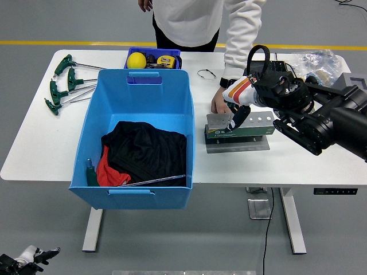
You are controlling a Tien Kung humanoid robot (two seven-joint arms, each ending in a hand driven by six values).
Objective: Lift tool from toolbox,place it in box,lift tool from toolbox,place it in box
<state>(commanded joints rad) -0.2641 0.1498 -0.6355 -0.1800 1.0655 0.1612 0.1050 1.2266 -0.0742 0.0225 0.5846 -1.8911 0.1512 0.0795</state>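
Where right hand (237, 116) meets toolbox (238, 132) | grip apparently closed (fingertips hidden)

Blue box (137, 103), green toolbox (241, 131), white table (298, 163).

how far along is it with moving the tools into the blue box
One green-handled tool already lies in the blue box, beside the black cloth. The right hand is down at the tool holder, apparently going for another; I can't tell if it grips one. A person's hand rests behind the holder. Lifting and placing remain.
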